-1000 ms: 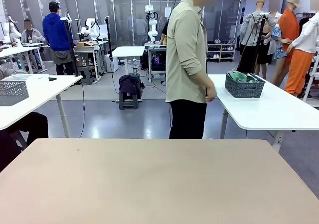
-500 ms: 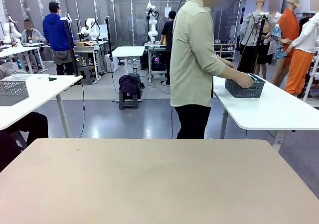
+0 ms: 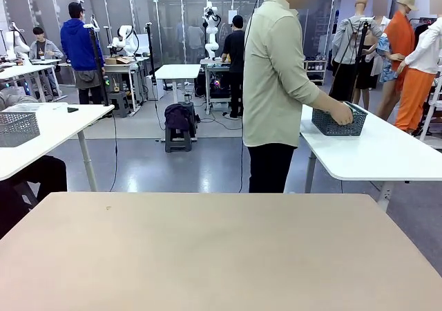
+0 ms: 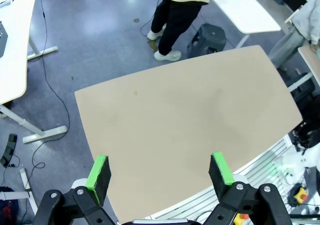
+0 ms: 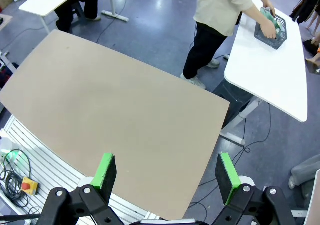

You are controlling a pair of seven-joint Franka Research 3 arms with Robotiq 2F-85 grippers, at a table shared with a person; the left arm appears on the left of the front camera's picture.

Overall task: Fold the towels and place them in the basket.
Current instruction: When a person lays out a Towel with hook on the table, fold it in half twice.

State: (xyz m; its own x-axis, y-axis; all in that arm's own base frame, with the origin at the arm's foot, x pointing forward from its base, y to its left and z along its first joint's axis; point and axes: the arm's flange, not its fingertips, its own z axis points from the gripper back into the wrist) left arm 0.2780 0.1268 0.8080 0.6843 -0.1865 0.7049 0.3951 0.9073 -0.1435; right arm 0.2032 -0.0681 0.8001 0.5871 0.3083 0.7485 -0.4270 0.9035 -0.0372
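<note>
L gripper (image 4: 159, 157) & R gripper (image 5: 165, 156) released, empty: hover over table (image 3: 207, 256), wait for basket (image 3: 335, 126) w/ towels (image 5: 269, 18) from person's hand (image 3: 342, 112).

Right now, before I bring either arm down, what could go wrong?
The basket sits on the white side table with the person's hand on it. It is likely beyond reach, so reaching now gains nothing. The person stands near the far edge of the beige table; an arm sweeping across could meet them.
</note>
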